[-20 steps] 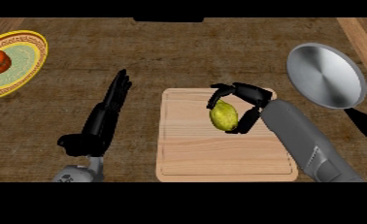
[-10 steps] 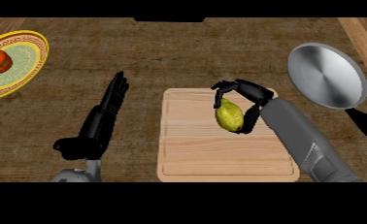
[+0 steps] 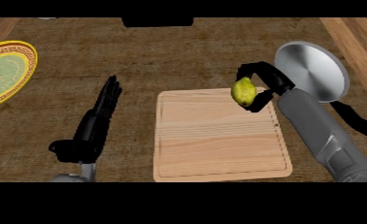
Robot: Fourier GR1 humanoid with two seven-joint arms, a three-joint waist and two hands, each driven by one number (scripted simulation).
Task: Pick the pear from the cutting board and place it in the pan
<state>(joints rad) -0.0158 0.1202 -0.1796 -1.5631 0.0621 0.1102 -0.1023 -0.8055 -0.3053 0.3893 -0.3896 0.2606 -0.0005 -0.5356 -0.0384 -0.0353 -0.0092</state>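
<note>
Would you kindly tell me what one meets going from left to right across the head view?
From the left: plate → left hand → cutting board → pan. The pear, held in the right hand, overlaps the board's right corner, so I leave both out.

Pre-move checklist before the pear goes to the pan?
1. Grasp: ok. The right hand has its fingers curled round the pear.
2. Pear off the cutting board: cannot tell. It shows over the board's far right corner, but its height is unclear.
3. Pan ready: ok. Nothing shows in it.
4. Path from pear to pan: ok. Nothing lies between them.
5. Left hand out of the way: ok. It is open and to the left of the board.
</note>
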